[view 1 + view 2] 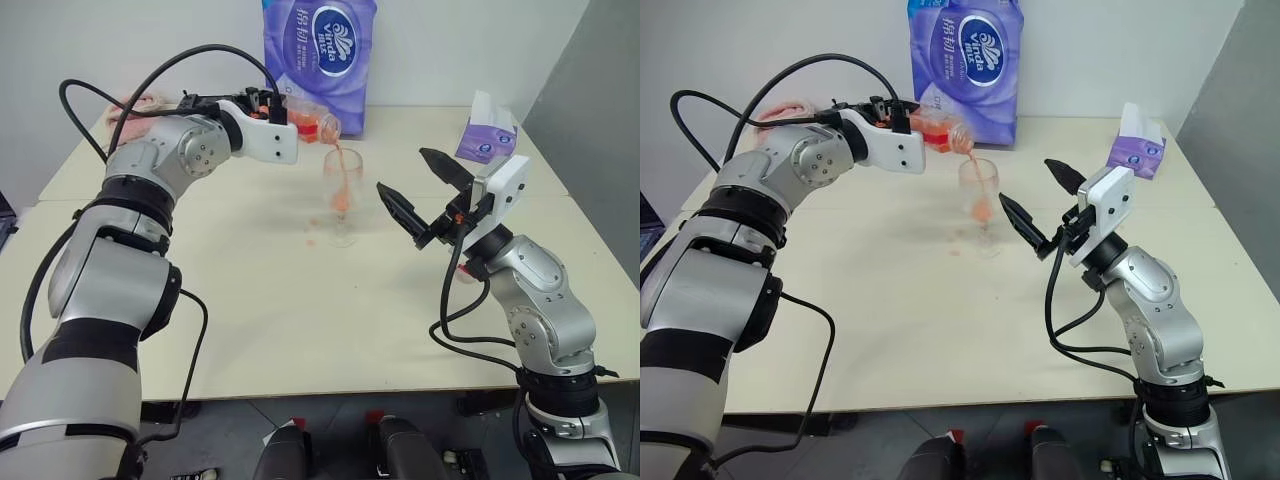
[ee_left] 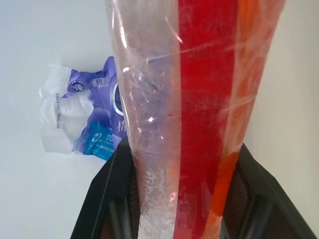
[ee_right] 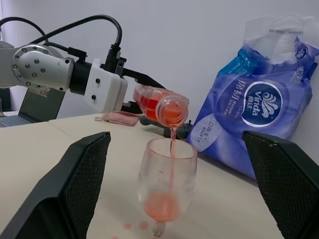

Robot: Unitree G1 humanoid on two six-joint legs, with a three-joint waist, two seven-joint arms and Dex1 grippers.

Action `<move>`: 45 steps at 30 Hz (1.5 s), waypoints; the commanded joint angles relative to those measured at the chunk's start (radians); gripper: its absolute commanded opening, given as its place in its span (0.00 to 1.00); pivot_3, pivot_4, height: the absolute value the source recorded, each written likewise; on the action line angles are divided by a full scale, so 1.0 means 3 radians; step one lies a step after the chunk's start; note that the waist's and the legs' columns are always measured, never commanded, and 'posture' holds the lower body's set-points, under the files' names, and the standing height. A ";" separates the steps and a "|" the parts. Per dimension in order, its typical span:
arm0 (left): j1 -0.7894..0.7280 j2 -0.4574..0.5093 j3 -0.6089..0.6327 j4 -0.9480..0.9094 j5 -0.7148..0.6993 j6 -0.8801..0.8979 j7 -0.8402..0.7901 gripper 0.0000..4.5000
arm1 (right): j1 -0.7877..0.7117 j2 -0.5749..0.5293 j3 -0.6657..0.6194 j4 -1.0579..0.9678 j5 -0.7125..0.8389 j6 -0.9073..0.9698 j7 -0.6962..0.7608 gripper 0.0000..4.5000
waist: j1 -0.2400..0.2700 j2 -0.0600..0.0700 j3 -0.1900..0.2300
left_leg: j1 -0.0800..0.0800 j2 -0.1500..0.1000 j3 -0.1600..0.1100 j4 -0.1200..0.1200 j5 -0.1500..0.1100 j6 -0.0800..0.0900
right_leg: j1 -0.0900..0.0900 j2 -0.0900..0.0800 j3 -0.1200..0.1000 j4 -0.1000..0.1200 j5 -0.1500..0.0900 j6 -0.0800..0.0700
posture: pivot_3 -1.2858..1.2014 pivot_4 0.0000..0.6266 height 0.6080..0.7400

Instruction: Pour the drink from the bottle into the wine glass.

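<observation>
The left end effector [image 1: 908, 122] is clamped shut around the bottle [image 3: 160, 105], holding it tipped nearly level with the open mouth pointing toward the wine glass [image 1: 341, 196]. No cap on the mouth that anyone can see. A thin stream of the drink [image 3: 172, 142] is running out of the mouth and dropping straight into the glass bowl, and a small orange-red pool already sits at the bottom of it. The glass stands upright on the desk [image 1: 250, 320], roughly in the middle, with the bottle mouth just above its rim at about 11 o'clock from it.

A few orange-red drops [image 1: 309, 240] have landed on the desk right beside the foot of the glass, around 9 o'clock of it.

In the left wrist view the bottle body runs up between the black fingers [image 2: 102, 209], with the red liquid filling one side of it.

The right end effector [image 1: 415, 195] hangs above the desk at about 3 o'clock of the glass, near it but not touching, jaws spread wide with nothing between them.

Behind the glass, at 12 o'clock against the wall, stands a big purple tissue pack [image 1: 320, 55]. A smaller purple tissue box [image 1: 487, 132] sits at around 2 o'clock near the desk's far right edge. A pink cloth [image 1: 790, 108] lies off at 10 o'clock behind the left arm.
</observation>
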 commanded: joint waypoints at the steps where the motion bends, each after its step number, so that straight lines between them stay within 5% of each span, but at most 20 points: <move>1: -0.0193 0.0063 0.0008 -0.0016 0.0003 -0.0022 0.0072 0.37 | -0.0073 -0.0006 -0.0069 -0.0124 0.0024 -0.0028 -0.0020 1.00 | 0.0000 0.0000 0.0000 | 0.0000 0.0000 0.0000 0.0000 0.0000 0.0000 | 0.0000 0.0000 0.0000 0.0000 0.0000 0.0000 | 0.52 0.24 1.00; 45: -0.0372 0.0082 -0.0186 0.0113 0.0220 -0.0040 0.0211 0.37 | -0.0017 0.0029 -0.0035 -0.0160 0.0001 -0.0039 -0.0031 1.00 | 0.0000 0.0000 0.0000 | 0.0000 -0.0002 0.0000 0.0001 0.0000 0.0000 | 0.0000 0.0000 0.0000 0.0001 0.0000 0.0000 | 0.52 0.24 1.00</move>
